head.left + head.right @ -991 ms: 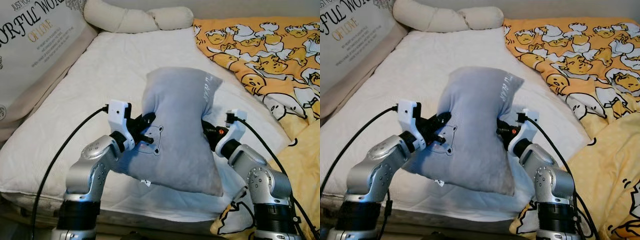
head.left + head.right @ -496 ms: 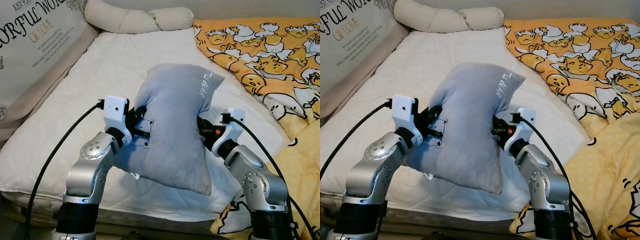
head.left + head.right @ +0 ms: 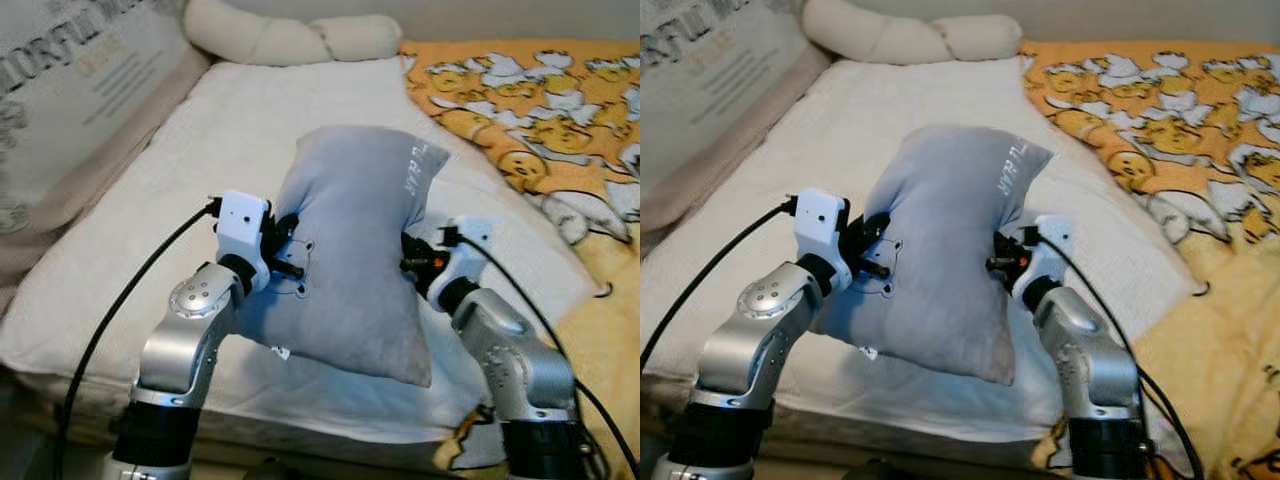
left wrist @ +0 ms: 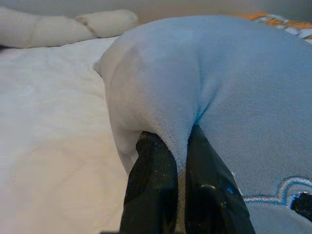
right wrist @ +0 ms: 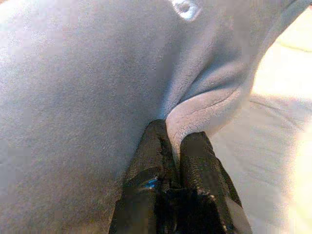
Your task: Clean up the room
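Note:
A grey plush pillow [image 3: 350, 250] with a small bear patch hangs above the white mattress [image 3: 190, 180], held between both arms. My left gripper [image 3: 290, 252] is shut on a fold of its left edge; in the left wrist view the black fingers [image 4: 156, 180] pinch grey fabric [image 4: 234, 97]. My right gripper [image 3: 408, 255] is shut on the pillow's right edge, and the right wrist view has its fingers [image 5: 195, 161] clamped on a fabric fold [image 5: 204, 107].
A cream knotted bolster [image 3: 300, 38] lies at the head of the bed. A large printed cushion [image 3: 80, 90] leans on the left. An orange and yellow cartoon blanket [image 3: 540, 110] covers the right side. The mattress front edge runs just below my arms.
The pillow has been lifted and swung slightly left and up from its lower position a second ago. Both grippers kept their hold. The camera has shifted a little.

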`<state>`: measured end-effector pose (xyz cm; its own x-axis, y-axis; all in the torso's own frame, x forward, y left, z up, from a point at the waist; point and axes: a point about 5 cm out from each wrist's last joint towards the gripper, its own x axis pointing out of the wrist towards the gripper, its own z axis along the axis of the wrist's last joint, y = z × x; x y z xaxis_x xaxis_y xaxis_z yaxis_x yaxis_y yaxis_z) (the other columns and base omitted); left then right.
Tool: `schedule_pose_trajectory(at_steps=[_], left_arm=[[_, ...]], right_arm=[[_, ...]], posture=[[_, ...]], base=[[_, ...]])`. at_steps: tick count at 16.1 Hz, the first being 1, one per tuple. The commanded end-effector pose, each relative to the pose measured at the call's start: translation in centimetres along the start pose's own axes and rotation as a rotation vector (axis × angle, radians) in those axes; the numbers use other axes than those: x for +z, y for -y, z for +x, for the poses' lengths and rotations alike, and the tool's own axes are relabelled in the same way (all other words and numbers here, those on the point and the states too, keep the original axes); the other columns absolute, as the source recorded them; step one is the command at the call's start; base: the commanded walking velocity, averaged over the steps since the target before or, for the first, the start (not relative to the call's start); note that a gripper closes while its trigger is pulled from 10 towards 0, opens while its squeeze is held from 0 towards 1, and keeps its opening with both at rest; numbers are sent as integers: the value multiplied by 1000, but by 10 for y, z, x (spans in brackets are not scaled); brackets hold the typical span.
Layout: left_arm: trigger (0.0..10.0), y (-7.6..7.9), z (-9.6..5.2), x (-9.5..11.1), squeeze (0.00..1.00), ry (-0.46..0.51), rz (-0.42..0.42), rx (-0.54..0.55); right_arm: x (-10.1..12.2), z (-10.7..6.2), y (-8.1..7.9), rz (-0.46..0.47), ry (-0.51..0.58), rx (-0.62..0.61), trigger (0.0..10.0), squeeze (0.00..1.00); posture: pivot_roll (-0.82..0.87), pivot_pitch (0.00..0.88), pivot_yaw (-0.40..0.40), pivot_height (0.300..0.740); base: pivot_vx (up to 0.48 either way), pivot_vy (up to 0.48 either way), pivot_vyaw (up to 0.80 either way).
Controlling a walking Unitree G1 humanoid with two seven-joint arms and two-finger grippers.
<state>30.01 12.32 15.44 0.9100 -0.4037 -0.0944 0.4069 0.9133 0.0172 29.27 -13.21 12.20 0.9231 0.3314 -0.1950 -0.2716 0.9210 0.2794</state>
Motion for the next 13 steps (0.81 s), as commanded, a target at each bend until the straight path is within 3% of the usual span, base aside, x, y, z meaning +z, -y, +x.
schedule_pose_trajectory(at_steps=[1,4,7,13], left_arm=[[10000,-7,0,10,0,35,34,35],[10000,-7,1,11,0,31,40,31],[10000,-5,3,12,0,29,44,25],[10000,-7,5,13,0,29,54,28]], right_arm=[[8,3,-2,-37,43,-14,10000,0],[9,2,-4,-35,55,7,10000,0],[10,-1,-7,40,62,48,10000,0],[10,-1,-4,55,59,38,10000,0]], posture=[[-24,0,84,740],[-29,0,91,740],[-32,0,96,740],[-34,0,94,740]], base=[[0,281,0],[0,281,0],[0,282,0],[0,279,0]])
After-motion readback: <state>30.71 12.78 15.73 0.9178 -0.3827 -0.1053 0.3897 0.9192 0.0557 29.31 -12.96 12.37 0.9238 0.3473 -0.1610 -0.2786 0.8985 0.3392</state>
